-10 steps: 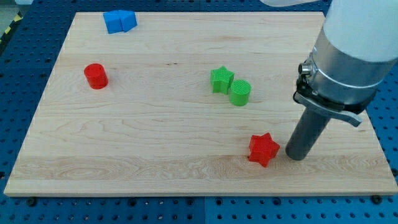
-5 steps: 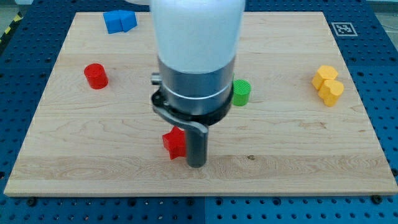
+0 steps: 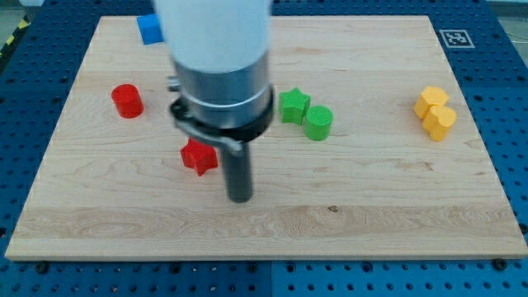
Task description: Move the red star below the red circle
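Observation:
The red star [image 3: 198,157] lies on the wooden board [image 3: 371,206], left of centre. The red circle [image 3: 127,101] stands further to the view's left and higher up. My tip [image 3: 239,198] rests on the board just right of and slightly below the red star, a small gap apart from it. The rod and the arm's grey collar rise above it and hide part of the board behind.
A green star [image 3: 293,106] and a green cylinder [image 3: 318,122] sit together right of the arm. Two yellow blocks [image 3: 435,112] sit at the view's right. A blue block [image 3: 148,28] shows at the top left, partly hidden by the arm.
The red star has slid from the lower right of the board to left of centre, pushed leftward and upward. My tip has moved left with it and now stands slightly apart from it.

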Available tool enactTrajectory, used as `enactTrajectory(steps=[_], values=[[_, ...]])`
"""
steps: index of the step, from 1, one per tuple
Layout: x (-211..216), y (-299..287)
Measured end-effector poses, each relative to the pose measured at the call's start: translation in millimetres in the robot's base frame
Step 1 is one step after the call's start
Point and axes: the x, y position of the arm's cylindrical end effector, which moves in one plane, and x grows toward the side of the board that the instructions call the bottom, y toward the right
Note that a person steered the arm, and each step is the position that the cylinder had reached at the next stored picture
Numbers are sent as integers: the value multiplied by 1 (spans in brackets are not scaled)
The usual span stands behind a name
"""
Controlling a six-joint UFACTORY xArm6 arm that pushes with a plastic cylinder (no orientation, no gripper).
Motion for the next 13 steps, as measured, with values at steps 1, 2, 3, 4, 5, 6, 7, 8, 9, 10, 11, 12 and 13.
enactTrajectory(steps=[1,2,3,4,5,6,7,8,9,10,11,12,13], values=[[-30,10],[-51,-18],[-73,-53],[-79,-74],[-73,-53],[-37,-25],[-11,-32],[-22,-72],[-54,-109],[-56,-108],[-40,-60],[-49,-21],[-74,-24]])
